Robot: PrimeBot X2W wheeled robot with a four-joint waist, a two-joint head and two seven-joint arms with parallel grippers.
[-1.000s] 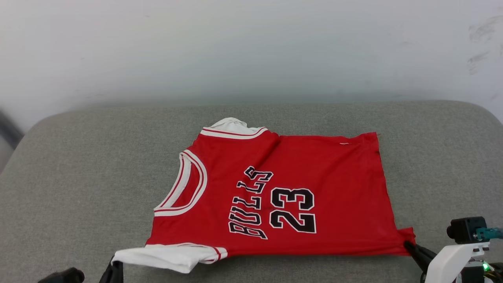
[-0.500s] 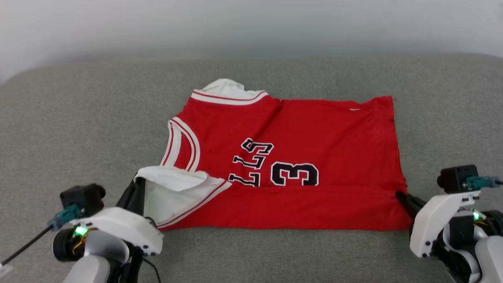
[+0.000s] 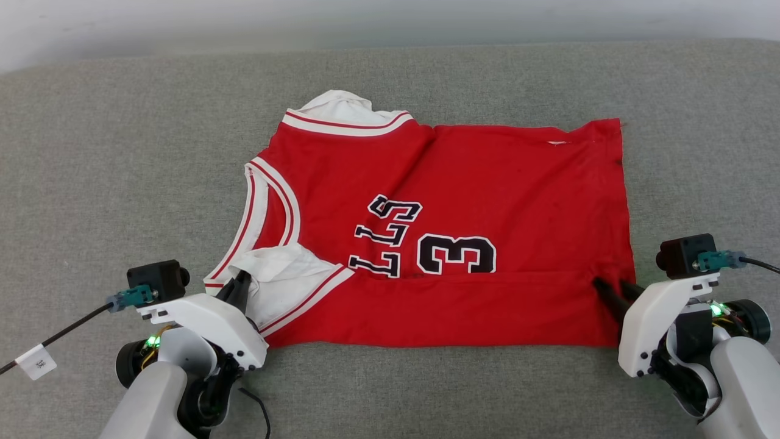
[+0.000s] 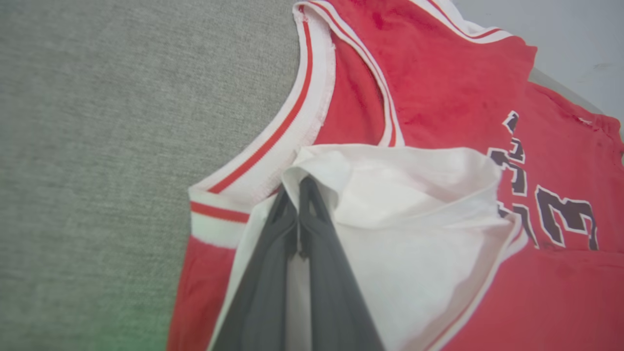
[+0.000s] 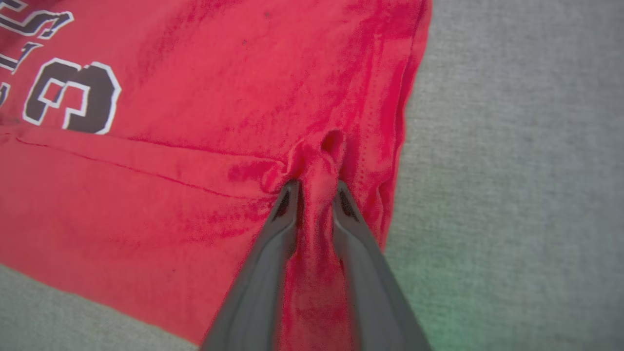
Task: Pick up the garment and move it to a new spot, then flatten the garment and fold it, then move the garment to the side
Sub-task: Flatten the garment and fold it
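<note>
My left gripper (image 4: 298, 195) clamps white sleeve (image 4: 414, 219) of garment (image 3: 487, 183); my right gripper (image 5: 316, 192) pinches hem corner (image 5: 331, 146), jaws narrow. Risk: thin pinch slips, fold skews.

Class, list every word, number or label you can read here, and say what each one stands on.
"LLS": black, white-outlined letters lying sideways on the red garment; any more is hidden under the fold.
"3": same style, beside them on the garment.
White tag on the cable by the left arm: print too small to read.
Small white mark at the garment's far edge: unreadable.
</note>
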